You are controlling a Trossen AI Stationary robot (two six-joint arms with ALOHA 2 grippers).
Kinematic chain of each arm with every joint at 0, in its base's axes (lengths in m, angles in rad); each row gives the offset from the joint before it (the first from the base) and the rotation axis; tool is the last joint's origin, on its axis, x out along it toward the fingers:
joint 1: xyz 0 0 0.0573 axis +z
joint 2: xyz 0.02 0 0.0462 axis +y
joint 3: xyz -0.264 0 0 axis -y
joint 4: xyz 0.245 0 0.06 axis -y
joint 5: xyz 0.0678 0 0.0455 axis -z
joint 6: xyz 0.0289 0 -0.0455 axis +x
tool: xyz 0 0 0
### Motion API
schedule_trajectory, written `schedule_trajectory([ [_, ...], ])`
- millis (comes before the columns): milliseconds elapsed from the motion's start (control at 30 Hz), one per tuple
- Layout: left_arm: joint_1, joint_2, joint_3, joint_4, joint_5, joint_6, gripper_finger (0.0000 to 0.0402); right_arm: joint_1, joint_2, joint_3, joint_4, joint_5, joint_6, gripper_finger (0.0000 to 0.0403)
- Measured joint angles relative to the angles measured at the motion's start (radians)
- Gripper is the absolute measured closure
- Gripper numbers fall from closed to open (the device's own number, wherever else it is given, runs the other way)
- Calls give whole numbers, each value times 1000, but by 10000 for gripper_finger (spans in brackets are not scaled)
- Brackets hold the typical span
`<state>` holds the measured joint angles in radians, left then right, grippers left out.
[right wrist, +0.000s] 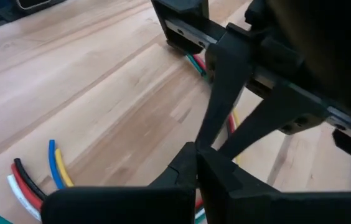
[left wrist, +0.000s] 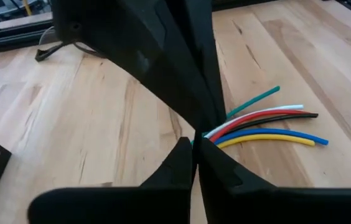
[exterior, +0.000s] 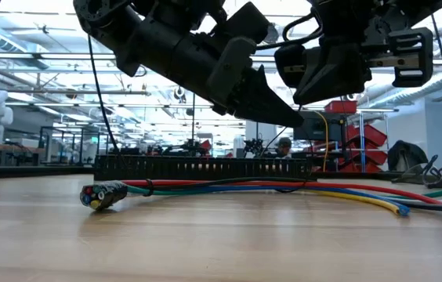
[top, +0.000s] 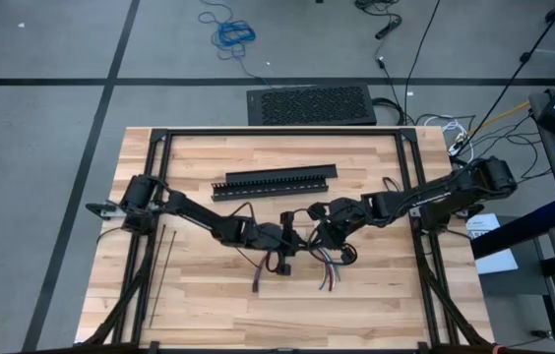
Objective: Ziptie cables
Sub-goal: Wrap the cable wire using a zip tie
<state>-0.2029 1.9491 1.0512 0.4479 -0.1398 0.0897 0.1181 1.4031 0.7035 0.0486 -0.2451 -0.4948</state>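
Hovering over the cables (exterior: 268,188), the left gripper (left wrist: 195,146) and right gripper (right wrist: 195,152) meet tip to tip, each with jaws pressed shut; whether a ziptie is pinched between them cannot be told. The bundle lies on the table (top: 218,295) just beneath both jaws, ends fanned. Judged step: threading or tightening the strap. Next, 1 gripper likely must pull the tail while the other steadies.
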Motion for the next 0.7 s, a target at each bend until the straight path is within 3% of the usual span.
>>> schedule_trajectory([
  [400, 2, -1, 2, -47, 0, 2, 392, -26, -38, 46, -36, 43, -25, 403],
  [700, 1, -1, 0, -76, -2, 1, 392, -26, -97, 135, -179, 182, -51, 403],
])
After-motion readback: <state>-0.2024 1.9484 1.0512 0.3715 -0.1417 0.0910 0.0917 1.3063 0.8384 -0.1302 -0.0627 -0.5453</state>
